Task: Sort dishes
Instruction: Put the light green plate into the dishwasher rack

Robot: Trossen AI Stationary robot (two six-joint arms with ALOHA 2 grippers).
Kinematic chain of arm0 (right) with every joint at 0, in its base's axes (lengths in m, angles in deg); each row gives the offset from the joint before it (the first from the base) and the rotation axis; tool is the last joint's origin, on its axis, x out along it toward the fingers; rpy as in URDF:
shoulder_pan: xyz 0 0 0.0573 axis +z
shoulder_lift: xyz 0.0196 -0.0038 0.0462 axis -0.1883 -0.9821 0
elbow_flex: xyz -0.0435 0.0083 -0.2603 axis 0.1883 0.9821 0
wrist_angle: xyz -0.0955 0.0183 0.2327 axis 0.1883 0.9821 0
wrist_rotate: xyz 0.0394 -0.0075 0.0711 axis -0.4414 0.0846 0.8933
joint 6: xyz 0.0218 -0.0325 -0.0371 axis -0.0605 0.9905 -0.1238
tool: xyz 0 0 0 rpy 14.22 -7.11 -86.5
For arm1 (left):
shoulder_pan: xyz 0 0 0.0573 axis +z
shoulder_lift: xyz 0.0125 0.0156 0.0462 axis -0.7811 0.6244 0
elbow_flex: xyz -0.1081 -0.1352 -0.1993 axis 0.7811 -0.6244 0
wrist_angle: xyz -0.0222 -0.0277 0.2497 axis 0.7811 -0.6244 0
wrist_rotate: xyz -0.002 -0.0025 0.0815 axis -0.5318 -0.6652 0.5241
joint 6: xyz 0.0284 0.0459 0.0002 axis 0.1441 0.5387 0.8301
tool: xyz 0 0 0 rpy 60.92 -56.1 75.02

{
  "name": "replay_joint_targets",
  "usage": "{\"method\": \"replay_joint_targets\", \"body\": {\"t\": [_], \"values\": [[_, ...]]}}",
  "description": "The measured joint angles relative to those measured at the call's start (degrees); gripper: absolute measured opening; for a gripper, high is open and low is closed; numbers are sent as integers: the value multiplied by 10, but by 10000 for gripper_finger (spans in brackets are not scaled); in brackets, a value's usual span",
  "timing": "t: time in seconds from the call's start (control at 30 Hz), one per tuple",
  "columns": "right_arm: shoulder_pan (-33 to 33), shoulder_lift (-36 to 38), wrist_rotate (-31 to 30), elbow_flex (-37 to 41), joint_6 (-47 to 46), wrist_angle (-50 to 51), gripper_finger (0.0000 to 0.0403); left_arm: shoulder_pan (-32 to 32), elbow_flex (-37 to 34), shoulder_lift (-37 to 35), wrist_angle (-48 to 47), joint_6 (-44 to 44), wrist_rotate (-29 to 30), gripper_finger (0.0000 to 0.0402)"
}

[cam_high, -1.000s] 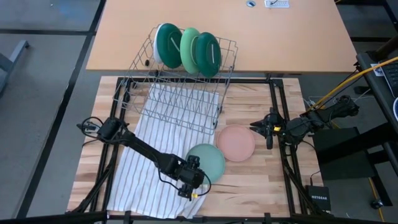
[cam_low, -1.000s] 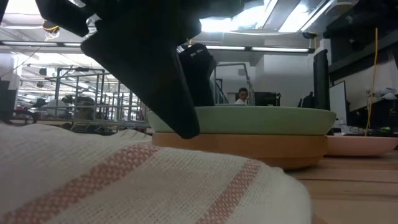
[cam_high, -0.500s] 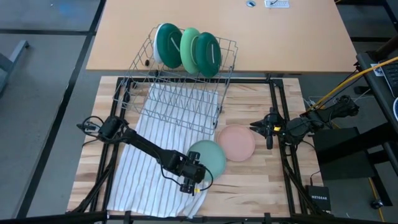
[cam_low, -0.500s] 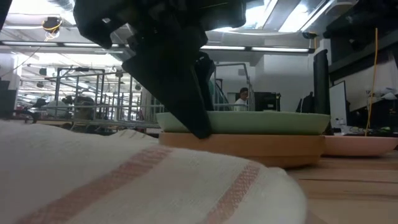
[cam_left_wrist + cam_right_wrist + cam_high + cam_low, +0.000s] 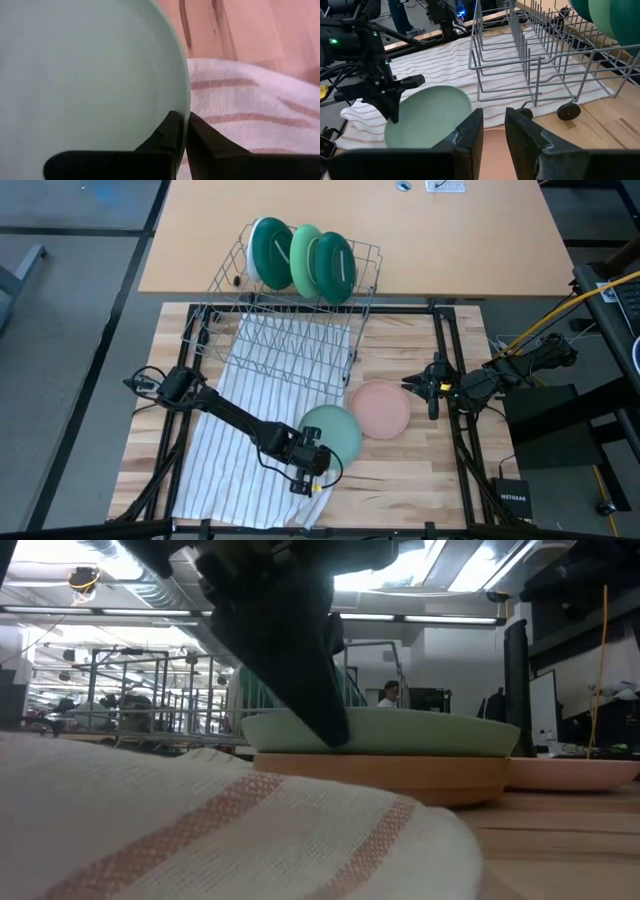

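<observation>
- The left gripper (image 5: 312, 467) was clamped on the pale mint plate's (image 5: 338, 432) rim.
- The right gripper (image 5: 420, 387), fingers apart, hung beside the pink plate (image 5: 380, 408).
- NETGEAR was readable on the black box.

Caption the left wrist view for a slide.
Left gripper shut on the pale mint plate's rim, beside the striped cloth.

Three plates (image 5: 303, 258) stand on edge in the rack (image 5: 290, 320) at the worktop's (image 5: 400, 480) far edge, the cloth (image 5: 235, 450) runs under it toward the near-left corner, and three plates (image 5: 378, 408) lie beside the cloth.
</observation>
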Motion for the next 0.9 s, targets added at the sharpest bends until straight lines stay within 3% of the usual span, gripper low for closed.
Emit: {"method": "replay_joint_targets", "body": {"t": [0.4, 0.9], "values": [[0, 0, 0, 0, 0, 4, 85, 1, 1, -12, 84, -46, -33, 6], [0, 0, 0, 0, 0, 10, 85, 2, 4, -117, 200, -98, -77, 1]]}}
